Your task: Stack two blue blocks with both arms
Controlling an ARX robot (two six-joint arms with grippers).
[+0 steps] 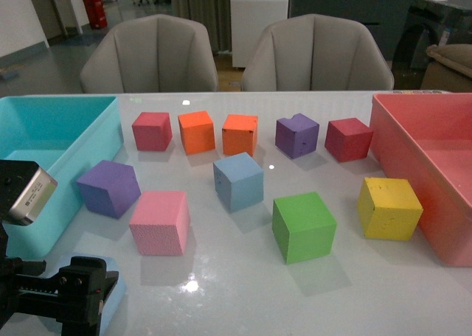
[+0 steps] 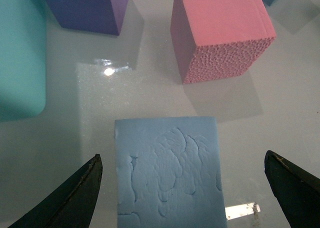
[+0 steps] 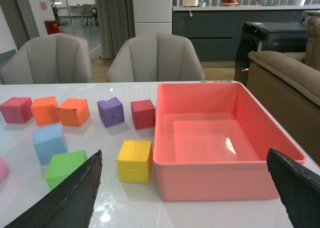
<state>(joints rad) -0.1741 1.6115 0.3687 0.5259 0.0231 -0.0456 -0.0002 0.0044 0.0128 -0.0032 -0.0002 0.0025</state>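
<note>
One pale blue block (image 1: 238, 181) stands in the middle of the white table; it also shows in the right wrist view (image 3: 49, 142). The second blue block (image 2: 167, 173) lies at the table's front left, between the open fingers (image 2: 70, 198) of my left gripper (image 2: 182, 188), untouched on both sides. In the front view only its edge (image 1: 116, 306) shows beside the black left gripper (image 1: 92, 295). My right gripper (image 3: 182, 193) is open and empty, above the table's right front, facing the red bin; it is out of the front view.
A turquoise bin (image 1: 44, 130) stands at the left, a red bin (image 1: 428, 152) at the right. A pink cube (image 1: 161, 222) and a purple cube (image 1: 109, 188) sit just beyond the left gripper. Green (image 1: 303, 226), yellow (image 1: 389, 208), orange and red cubes lie further on.
</note>
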